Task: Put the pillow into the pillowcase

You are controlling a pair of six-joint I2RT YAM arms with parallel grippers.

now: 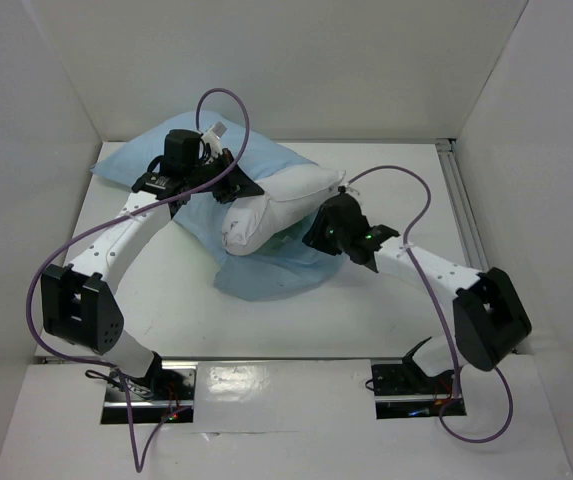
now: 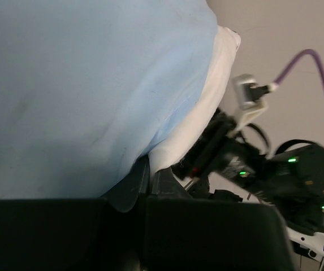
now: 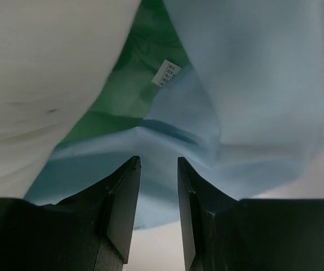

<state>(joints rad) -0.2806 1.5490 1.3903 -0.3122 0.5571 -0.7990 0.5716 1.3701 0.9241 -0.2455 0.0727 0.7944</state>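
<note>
The white pillow (image 1: 281, 205) lies at the table's middle, its left end inside the light blue pillowcase (image 1: 136, 165), which spreads to the back left and bunches under the pillow's front (image 1: 266, 272). My left gripper (image 1: 234, 190) is at the pillow's left end; in its wrist view the gripper (image 2: 148, 165) is shut on the pillowcase (image 2: 82, 84) where it meets the pillow (image 2: 204, 101). My right gripper (image 1: 316, 232) is by the pillow's front right; in its wrist view the gripper (image 3: 159, 161) is open and empty, facing the pillowcase (image 3: 252, 84), its green inner face (image 3: 145, 56) and the pillow (image 3: 43, 73).
White walls close in the table (image 1: 166, 290) on the left, back and right. A metal rail (image 1: 463, 215) runs along the right edge. Purple cables loop above both arms. A small white label (image 3: 166, 72) is sewn inside the pillowcase.
</note>
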